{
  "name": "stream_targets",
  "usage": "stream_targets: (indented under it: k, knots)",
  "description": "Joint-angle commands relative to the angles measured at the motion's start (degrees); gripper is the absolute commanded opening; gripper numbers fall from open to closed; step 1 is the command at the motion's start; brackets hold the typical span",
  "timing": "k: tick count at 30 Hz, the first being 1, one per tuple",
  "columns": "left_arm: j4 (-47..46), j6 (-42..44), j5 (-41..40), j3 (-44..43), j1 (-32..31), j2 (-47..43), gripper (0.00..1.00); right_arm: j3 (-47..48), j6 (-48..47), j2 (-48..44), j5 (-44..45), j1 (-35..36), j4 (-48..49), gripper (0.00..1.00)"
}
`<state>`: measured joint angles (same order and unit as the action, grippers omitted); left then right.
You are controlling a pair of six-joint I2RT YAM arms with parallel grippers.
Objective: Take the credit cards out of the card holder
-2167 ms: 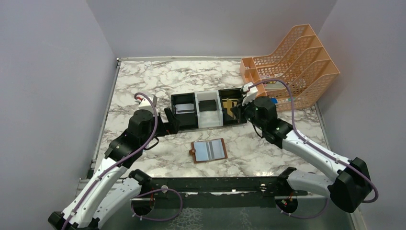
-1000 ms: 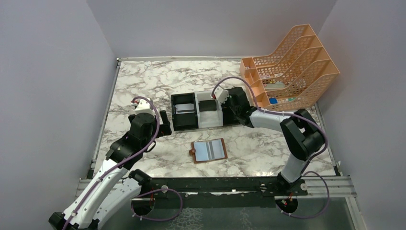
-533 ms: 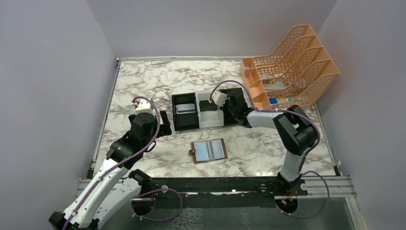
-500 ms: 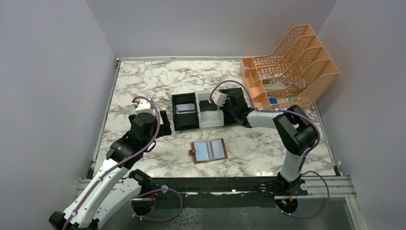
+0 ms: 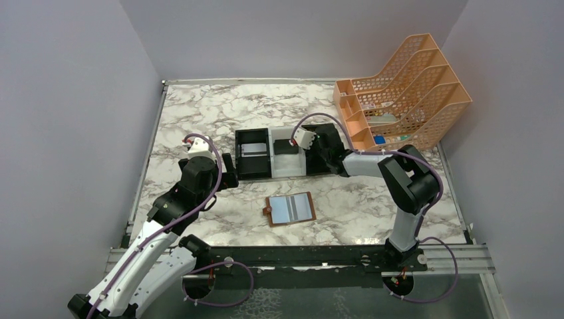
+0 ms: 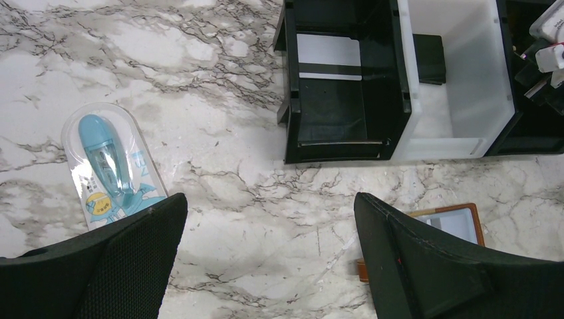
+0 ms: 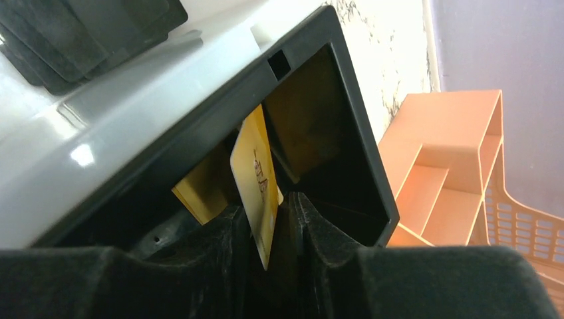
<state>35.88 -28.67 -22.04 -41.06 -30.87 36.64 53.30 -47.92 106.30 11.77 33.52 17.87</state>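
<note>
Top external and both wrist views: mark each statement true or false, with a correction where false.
1. The card holder lies open on the table, on the near side of the tray. True.
2. The left pincer is shut on a card. False: it is wide open with nothing between its fingers.
3. A gold card stands between the fingers of the right pincer, inside the tray's right black compartment. True.
4. The tray's white middle compartment is empty. False: a small black block lies in it.
5. A grey card lies in the tray's left compartment. True.
</note>
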Motion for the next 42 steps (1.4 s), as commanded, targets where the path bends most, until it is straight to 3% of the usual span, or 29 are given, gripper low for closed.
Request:
stream_targets:
  k: [1, 15, 23, 26, 30, 34, 37, 42]
  knots:
    - [0.26, 0.67, -1.15, 0.58, -0.06, -0.26, 0.99, 0.08, -0.76, -0.15, -3.2, 0.05, -0.85, 0.32]
    - [0.22, 0.63, -0.79, 0.58, -0.01, 0.37, 0.99, -0.78, 1.39, -4.65, -8.32, -0.12, -4.72, 0.38]
    - [0.04, 0.63, -0.55, 0.72, -0.06, 0.68, 0.99, -1.5, 10.04, -8.99, -10.0, -0.21, -3.69, 0.39]
    - [-0.01, 0.63, -0.42, 0.63, -0.06, 0.94, 0.99, -1.76, 17.62, -10.86, -9.23, -0.21, -2.88, 0.39]
    - [0.01, 0.68, -0.28, 0.65, -0.06, 0.92, 0.99, -1.44, 34.92, -14.39, -6.94, -0.21, -4.57, 0.39]
    - [-0.06, 0.68, -0.24, 0.72, -0.05, 0.72, 0.99, 3.23, 54.81, -15.85, -8.05, -0.23, -20.65, 0.36]
    - [-0.1, 0.71, -0.19, 0.72, -0.05, 1.06, 0.99, 4.83, 62.82, -14.64, -11.68, -0.21, -28.42, 0.29]
    - [-0.11, 0.74, -0.1, 0.63, -0.07, 2.08, 0.99, 4.06, 68.22, -11.78, -10.45, -0.21, -30.29, 0.22]
